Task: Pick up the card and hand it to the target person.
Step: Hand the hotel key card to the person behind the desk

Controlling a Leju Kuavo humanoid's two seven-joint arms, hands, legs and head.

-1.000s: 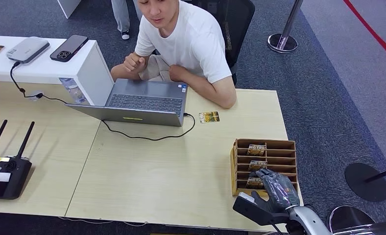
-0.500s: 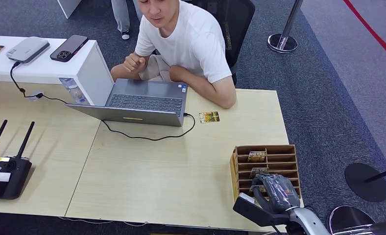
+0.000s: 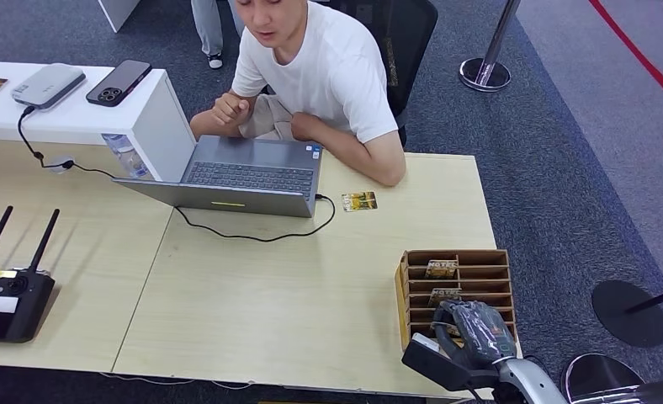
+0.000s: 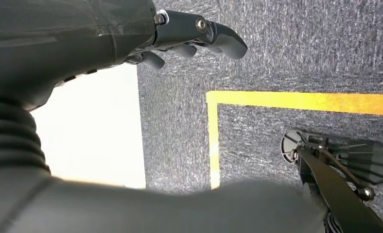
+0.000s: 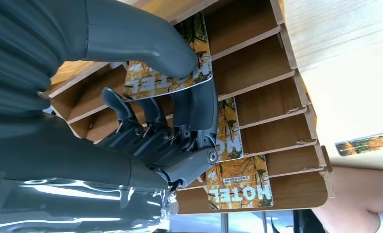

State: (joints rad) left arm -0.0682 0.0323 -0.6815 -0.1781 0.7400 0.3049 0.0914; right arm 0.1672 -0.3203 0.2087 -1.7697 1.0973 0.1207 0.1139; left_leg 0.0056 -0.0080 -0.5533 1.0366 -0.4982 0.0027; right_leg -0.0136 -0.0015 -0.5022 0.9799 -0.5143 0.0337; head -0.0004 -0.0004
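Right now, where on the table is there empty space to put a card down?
The widest bare patch of table lies between the laptop cable and the near edge, left of the card rack. A smaller one lies right of the loose card. It is crowded at the rack, where the right hand pinches a card.

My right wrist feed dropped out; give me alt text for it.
The right hand pinches a hotel card between thumb and fingers at the wooden rack. Two more cards sit in other slots, and another lies on the table beyond.

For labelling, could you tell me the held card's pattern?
Orange autumn foliage with white lettering on the card, clearest in right wrist view.
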